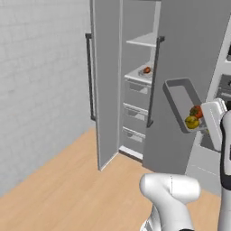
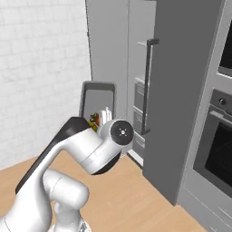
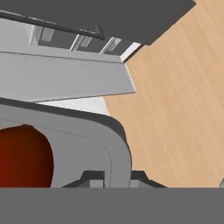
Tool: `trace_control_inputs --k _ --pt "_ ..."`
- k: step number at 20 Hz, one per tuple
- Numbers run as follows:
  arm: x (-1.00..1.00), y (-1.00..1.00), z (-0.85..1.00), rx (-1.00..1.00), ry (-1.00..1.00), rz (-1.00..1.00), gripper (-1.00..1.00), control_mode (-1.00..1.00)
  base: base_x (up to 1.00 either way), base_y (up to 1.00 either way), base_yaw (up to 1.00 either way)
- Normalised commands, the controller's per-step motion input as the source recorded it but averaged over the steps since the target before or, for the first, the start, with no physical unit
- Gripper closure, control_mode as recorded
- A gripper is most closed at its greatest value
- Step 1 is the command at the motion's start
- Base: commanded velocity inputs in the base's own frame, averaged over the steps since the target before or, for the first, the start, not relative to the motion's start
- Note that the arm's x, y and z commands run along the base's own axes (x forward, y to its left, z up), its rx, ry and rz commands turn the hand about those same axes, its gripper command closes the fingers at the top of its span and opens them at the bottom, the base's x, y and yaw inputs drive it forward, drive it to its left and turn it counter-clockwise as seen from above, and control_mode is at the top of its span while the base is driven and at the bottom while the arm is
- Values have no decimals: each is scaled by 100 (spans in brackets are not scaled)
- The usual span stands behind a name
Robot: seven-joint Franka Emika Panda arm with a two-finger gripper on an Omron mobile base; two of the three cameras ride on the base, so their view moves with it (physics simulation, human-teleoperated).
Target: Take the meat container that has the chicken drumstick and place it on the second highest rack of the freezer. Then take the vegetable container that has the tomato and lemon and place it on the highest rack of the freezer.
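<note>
Gripper (image 3: 112, 177) was clamped on the rim of the veggie tray (image 1: 180, 101), carried tilted outside the freezer (image 1: 135, 81). The top shelf (image 1: 143, 40) sat up-left of it, beyond the door.

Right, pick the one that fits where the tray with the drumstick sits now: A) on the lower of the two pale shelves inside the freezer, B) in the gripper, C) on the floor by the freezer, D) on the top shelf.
A: the meat container with the chicken drumstick rests on the lower pale shelf inside the open freezer, under the highest rack.
</note>
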Motion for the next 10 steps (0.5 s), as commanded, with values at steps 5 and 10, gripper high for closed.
trace_control_inputs --k 5,10 --pt "0 0 0 0 0 0 100 100 72 13 -30" --pt "0 0 0 0 0 0 100 100 71 1 -28"
